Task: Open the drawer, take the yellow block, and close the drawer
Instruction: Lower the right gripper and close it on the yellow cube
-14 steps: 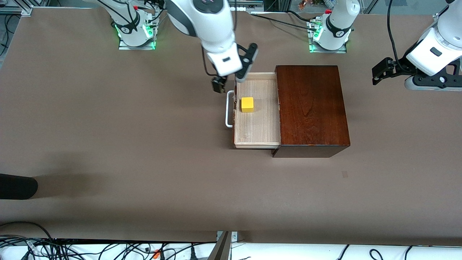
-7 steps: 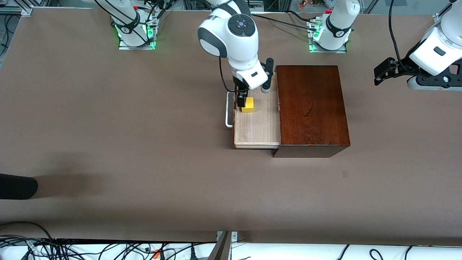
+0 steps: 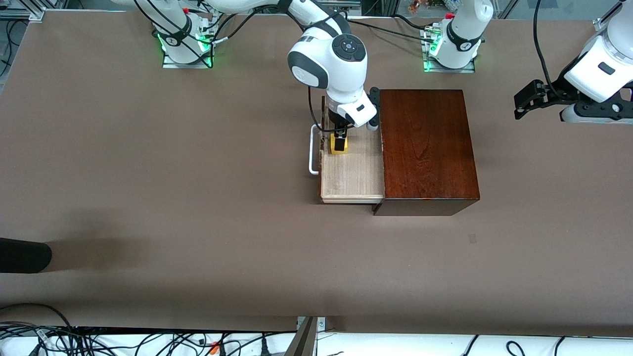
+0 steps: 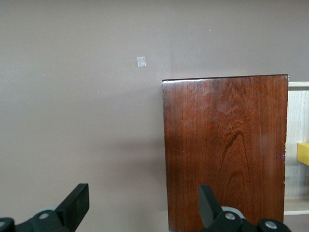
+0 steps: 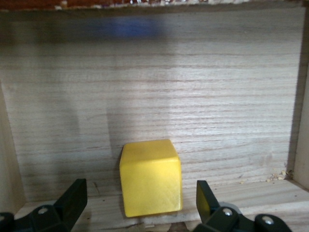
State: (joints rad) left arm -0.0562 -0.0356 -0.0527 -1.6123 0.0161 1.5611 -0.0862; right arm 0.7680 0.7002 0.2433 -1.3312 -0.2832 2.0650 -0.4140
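Yellow block (image 3: 339,145) sits on the floor of the drawer (image 3: 352,173), which stands pulled out of the box (image 3: 428,148) at the centre of the front view, its white handle (image 3: 312,149) toward the right arm's end of the tabletop (image 3: 148,173). The block lies close to the drawer's front wall, in the part of the tray farther from the front camera.

The right gripper (image 3: 339,139) hangs low over the block, jaws spread wide and not yet touching it. In the right wrist view the two fingers (image 5: 72,200) stand apart at the lower corners of the frame, and the block (image 5: 151,177) shows low in the middle between them, with bare wood showing on either side.

The step in hand looks like the grasp. To do it well, the gripper should probably sink straight down until the fingers bracket the block's flat sides, keep it centred so neither finger nudges it first, and stay off the drawer's front wall, which is near. Only then should the jaws close, squarely on opposite faces, before a straight lift clear of the tray.

The left gripper (image 3: 531,97) waits over bare tabletop at the upper right of the front view, jaws spread and holding nothing.
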